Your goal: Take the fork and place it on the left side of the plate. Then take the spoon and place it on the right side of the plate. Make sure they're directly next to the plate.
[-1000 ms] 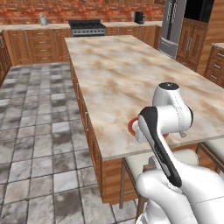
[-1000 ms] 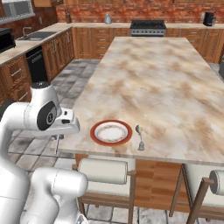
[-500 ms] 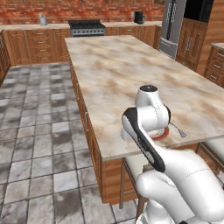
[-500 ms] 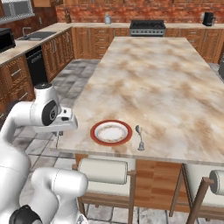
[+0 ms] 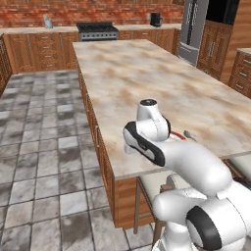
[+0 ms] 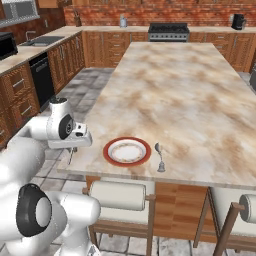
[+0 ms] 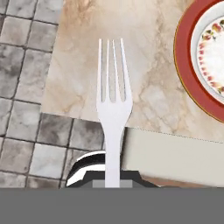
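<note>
In the hand view a slim grey fork [image 7: 112, 113] stands out of my gripper [image 7: 112, 180], which is shut on its handle. Its prongs hang over the counter's front left corner, left of the plate [image 7: 188, 65]. The right base view shows the plate [image 6: 108, 150], white with a reddish-brown rim, near the counter's front edge, with my gripper [image 6: 73, 148] at the corner to its left. The spoon [image 6: 159, 156] lies just right of the plate, bowl pointing away. In the left base view my arm covers most of the plate [image 5: 179, 138], and the spoon [image 5: 190, 136] shows beside it.
The marble island counter [image 6: 190, 90] stretches far back. Padded stools [image 6: 120, 196] stand under its front edge, and one cushion [image 7: 175, 157] shows below the fork. Tiled floor [image 5: 44, 147] lies to the left. Cabinets and a stove [image 6: 167, 31] line the far wall.
The hand with the fork has moved left and forward to the front left corner, closer to the plate. The plate and spoon have not moved.
</note>
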